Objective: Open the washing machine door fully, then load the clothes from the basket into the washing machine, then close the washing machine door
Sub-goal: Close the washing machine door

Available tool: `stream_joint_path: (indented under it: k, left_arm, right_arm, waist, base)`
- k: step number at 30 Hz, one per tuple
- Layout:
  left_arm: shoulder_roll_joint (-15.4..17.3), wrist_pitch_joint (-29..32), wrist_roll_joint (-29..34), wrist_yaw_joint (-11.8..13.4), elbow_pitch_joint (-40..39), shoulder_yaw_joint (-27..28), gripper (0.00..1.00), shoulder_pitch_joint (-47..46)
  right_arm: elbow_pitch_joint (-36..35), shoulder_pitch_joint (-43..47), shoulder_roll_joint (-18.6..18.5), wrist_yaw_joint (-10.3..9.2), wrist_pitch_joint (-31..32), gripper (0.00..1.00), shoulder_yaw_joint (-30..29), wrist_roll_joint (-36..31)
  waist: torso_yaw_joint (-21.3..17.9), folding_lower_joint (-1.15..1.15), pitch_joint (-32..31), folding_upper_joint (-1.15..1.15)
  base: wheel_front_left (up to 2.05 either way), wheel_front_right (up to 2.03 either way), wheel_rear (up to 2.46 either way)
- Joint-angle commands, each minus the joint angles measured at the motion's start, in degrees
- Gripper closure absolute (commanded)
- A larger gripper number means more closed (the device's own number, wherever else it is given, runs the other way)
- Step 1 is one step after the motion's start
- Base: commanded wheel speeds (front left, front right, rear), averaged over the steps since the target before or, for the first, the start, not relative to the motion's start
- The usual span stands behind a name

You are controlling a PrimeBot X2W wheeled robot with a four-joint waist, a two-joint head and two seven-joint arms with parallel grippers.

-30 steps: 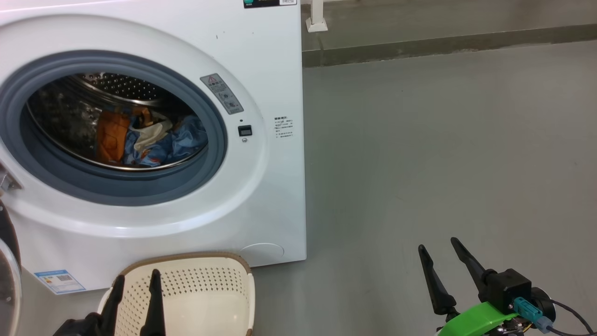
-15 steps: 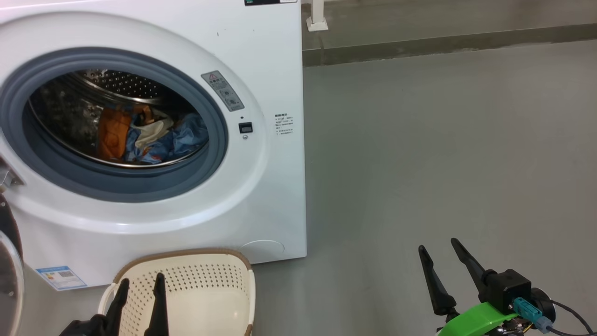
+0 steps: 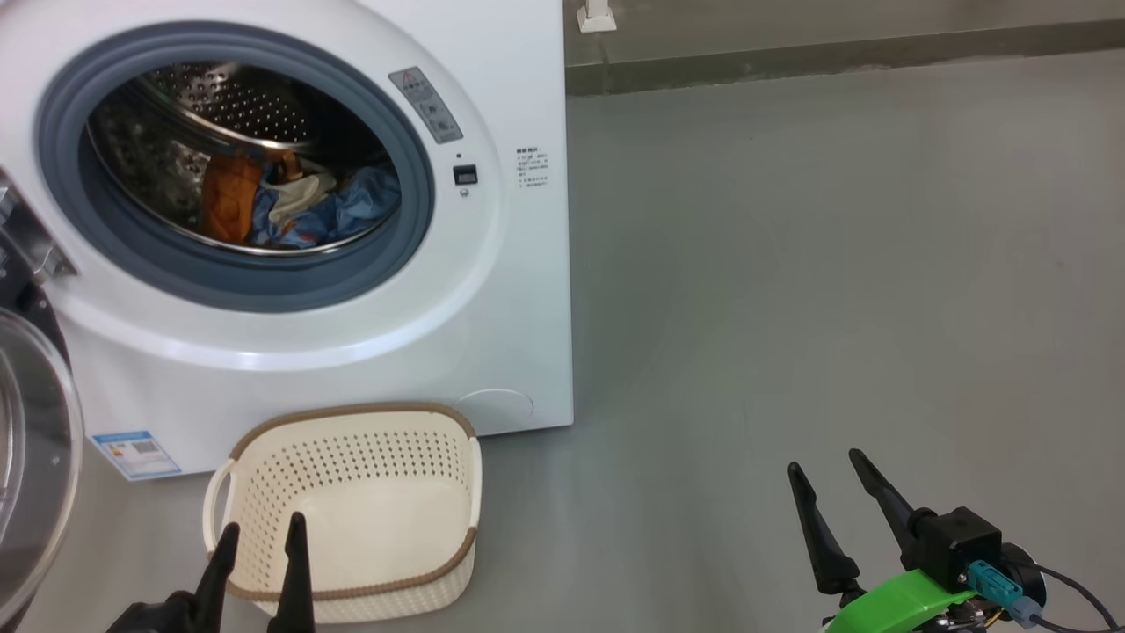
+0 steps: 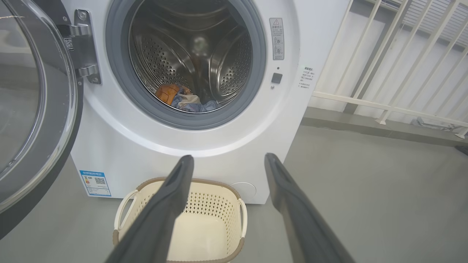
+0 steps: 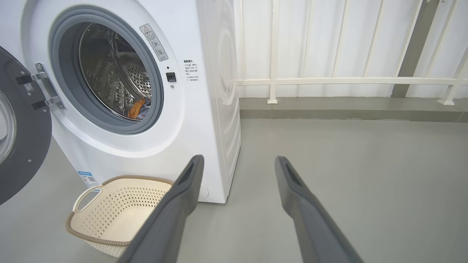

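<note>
Within the drum [image 3: 228, 97], clothes [image 3: 290, 207], orange, cream, blue, perhaps crumpled, left end effector [image 3: 264, 524] and right end effector [image 3: 824, 460] spread, empty

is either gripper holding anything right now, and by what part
Nothing is held. The left gripper and the right gripper are both open and empty; the clothes lie inside the washing machine.

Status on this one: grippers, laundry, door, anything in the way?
Left gripper and right gripper open, empty. Clothes in the drum, basket empty, washing machine door wide open. Basket stands below the opening, possibly near the door's swing.
</note>
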Motion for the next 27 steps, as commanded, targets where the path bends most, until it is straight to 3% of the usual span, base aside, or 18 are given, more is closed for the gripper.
stream_joint_path:
  k: [1,27]
  left_arm:
    - [0.94,-0.30,0.55,-0.14,-1.75,2.06,0.00,-2.43]
    - [0.54,-0.30,1.65,-0.14,-1.82,2.36,0.00,-2.16]
  right_arm:
    - [-1.29,-1.08,-0.01,0.16,-0.28,0.00,1.62,0.10]
    - [-0.74,-1.36,-0.01,0.16,-0.28,0.00,2.04,0.41]
  waist:
    - [0.01,0.00,0.01,0.00]
    - [-0.28,0.00,-0.09,0.00]
  base:
    - [-1.19,1.19,0.00]
    - [-0.17,0.17,0.00]
